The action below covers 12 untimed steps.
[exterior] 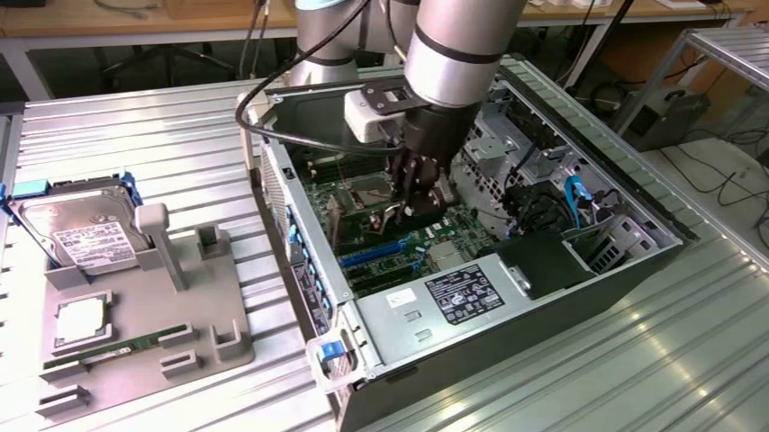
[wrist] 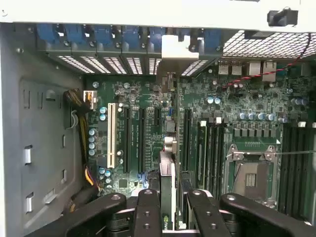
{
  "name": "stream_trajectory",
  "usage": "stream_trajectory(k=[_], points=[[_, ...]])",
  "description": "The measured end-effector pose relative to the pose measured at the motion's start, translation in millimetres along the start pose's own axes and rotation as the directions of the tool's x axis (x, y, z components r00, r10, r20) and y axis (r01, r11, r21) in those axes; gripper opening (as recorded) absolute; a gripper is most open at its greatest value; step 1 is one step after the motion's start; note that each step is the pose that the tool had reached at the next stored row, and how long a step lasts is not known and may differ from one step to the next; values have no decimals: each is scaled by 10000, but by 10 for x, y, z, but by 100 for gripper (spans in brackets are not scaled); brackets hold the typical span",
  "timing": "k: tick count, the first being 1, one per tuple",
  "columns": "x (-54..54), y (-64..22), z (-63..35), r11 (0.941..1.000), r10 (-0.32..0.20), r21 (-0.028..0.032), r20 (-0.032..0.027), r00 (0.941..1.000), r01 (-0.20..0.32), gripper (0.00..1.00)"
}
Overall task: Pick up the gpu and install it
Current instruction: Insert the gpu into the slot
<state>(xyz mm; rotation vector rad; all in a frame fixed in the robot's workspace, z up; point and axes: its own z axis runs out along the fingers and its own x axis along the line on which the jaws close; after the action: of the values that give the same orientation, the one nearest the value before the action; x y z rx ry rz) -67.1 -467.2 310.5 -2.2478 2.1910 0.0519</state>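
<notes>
Two black fingers (wrist: 148, 212) of the end effector (wrist: 170, 200) pinch the gpu (wrist: 167, 168) (seen edge-on), half closed around it. The card stands upright over the motherboard (wrist: 143, 98) slots inside the open computer case (exterior: 505, 369); a hard drive (exterior: 85, 234) sits in a grey holder (exterior: 204, 333) on the tabletop (exterior: 180, 135).

Ribbed metal table (exterior: 157, 144), wooden bench (exterior: 144, 20) behind (cables (exterior: 736, 183) on floor (exterior: 694, 162))

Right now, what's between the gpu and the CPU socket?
In the wrist view, long black slots fill the stretch from the gpu to the CPU socket.
</notes>
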Motion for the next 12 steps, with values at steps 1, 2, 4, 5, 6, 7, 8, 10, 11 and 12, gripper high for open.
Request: stream_trajectory(k=[1, 2, 4, 5, 6, 7, 8, 10, 11, 12], points=[[2, 0, 67, 10000, 0, -14, 2, 10000, 0, 26], [4, 4, 172, 10000, 23, -53, 2, 10000, -23, 26], [-92, 86, 342, 9991, 422, -52, -30, 9991, -422, 26], [-93, 107, 348, 9998, 168, -58, -43, 9998, -168, 26], [-92, 114, 364, 9999, 95, -59, -49, 9999, -96, 26], [-91, 123, 438, 10000, 57, -61, -52, 10000, -57, 26], [-89, 133, 481, 10000, 53, -66, -62, 10000, -54, 26], [-91, 138, 527, 10000, 54, -62, -56, 10000, -55, 26], [-94, 115, 486, 10000, 53, -65, -62, 10000, -54, 26], [-93, 102, 475, 10000, 55, -71, -71, 10000, -55, 26]])
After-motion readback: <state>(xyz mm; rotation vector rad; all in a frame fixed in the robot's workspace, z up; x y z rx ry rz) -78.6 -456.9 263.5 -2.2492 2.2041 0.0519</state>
